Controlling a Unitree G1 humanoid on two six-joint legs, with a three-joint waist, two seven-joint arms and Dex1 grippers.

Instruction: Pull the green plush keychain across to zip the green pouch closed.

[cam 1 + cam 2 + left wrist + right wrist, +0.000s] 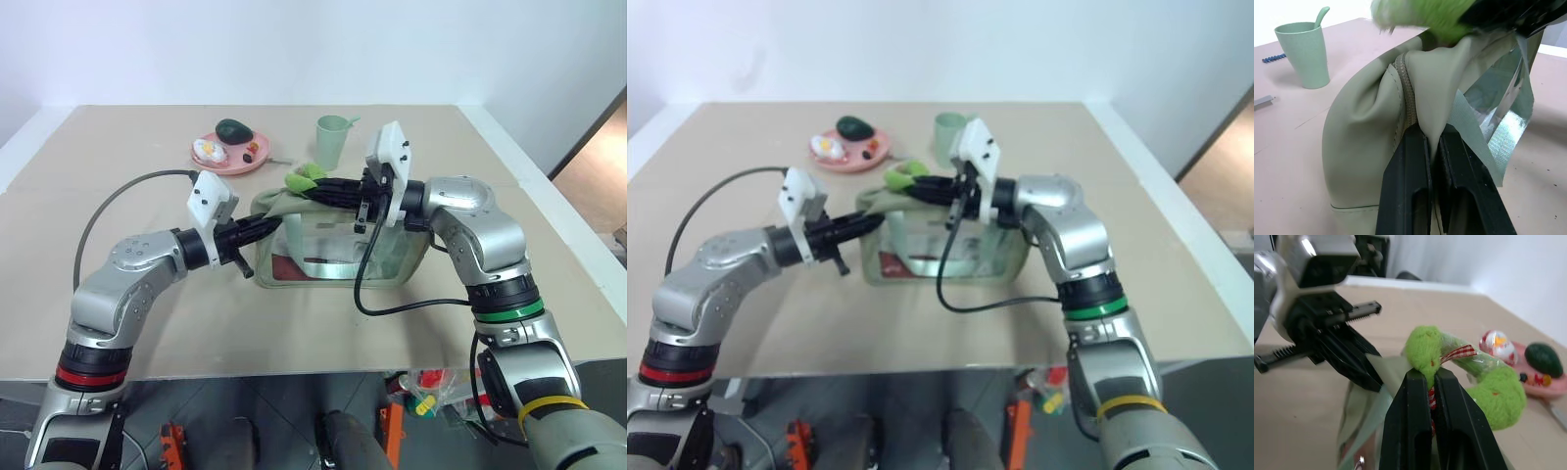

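Here, we go from our left to our right.
Left gripper: our fingers are clamped together on a fold of fabric at the pouch's left end, beside the zipper.
Pouch: it sits on the table between our two arms, its top puckered where we pinch it.
Keychain: it lies on top of the pouch at its left end, right at our right fingertips.
Right gripper: our fingers are pressed together on the keychain.
Behind: a plate and a cup.

beige table, white wall, grey floor
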